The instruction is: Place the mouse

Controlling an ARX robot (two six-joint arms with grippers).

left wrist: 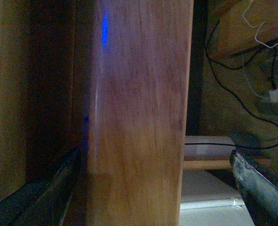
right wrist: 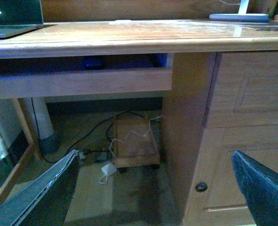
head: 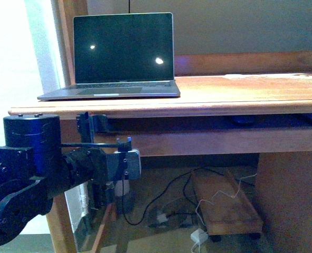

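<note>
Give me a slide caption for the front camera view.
Open laptop, screen dark, on a wooden desk; the robot's left arm sits below the desk's front edge.

This looks like a home study: a laptop (head: 121,52) sits on a wooden desk (head: 245,94), cables (head: 169,197) lying underneath.

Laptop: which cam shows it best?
Front view: the whole laptop shows, lid open, screen dark, sitting on the desk at its left end. The right wrist view catches only a corner of the laptop at the frame edge. The left wrist view shows none of it, just a wood panel.
</note>
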